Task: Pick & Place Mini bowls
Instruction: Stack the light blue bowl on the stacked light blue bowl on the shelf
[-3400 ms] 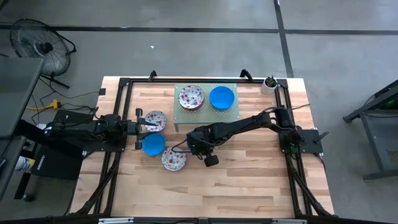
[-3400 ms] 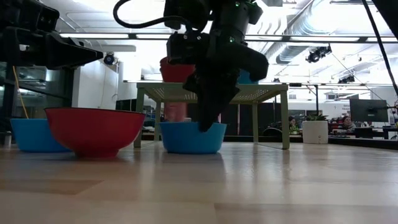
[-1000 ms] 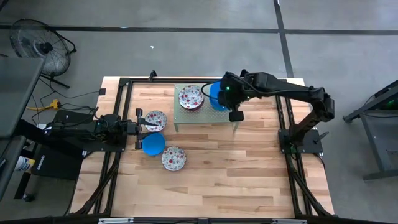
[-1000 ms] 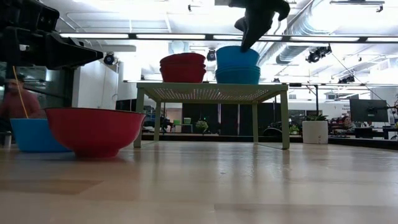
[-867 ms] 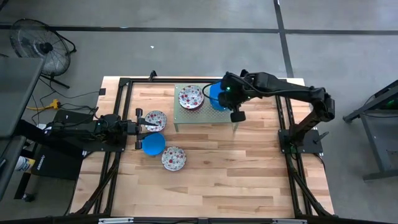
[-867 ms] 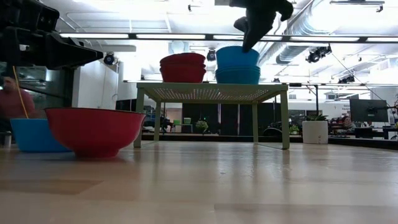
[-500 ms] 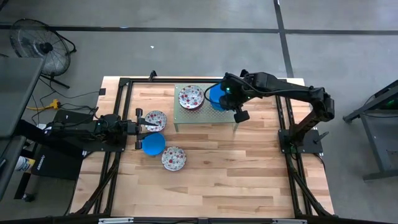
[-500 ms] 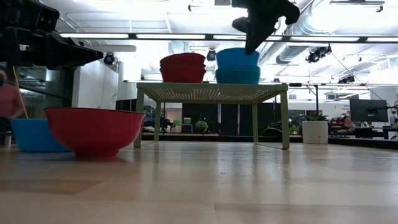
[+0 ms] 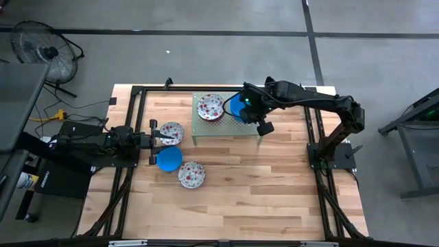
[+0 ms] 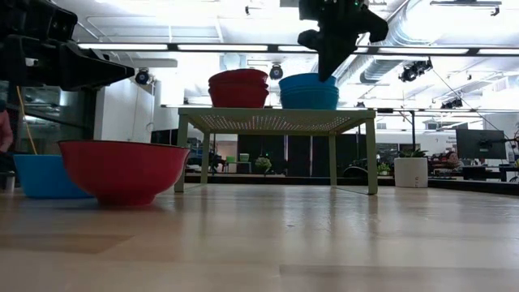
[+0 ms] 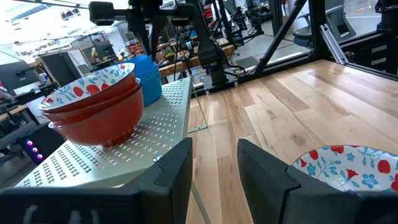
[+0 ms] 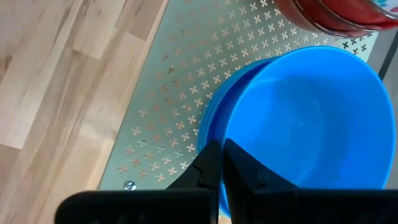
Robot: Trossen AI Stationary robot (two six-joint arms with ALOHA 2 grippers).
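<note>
My right gripper (image 12: 219, 163) hangs just above the near rim of the stack of plain bright blue round mini bowls (image 12: 298, 130), fingers pinched tight together on the top bowl's rim. The stack sits directly beneath and ahead of my fingertips on the pale green perforated metal stand (image 12: 180, 99). Pressed flat like this, the fingers are slim enough to slip down beside a rim, or to nudge the top bowl square on the one below, I reckon.

Just beyond the blue stack, farther from my fingertips, stand the stacked white-and-red floral speckled mini bowls (image 9: 210, 107): like with like, so sorting by pattern looks to be the idea.

Well off to my side, down on the wooden table (image 9: 274, 192), three more wait: a floral bowl (image 9: 171, 132), a blue bowl (image 9: 169, 159) and another floral bowl (image 9: 191, 175).

My left gripper (image 11: 214, 165) hovers right beside them, fingers parted, gripping nothing.
</note>
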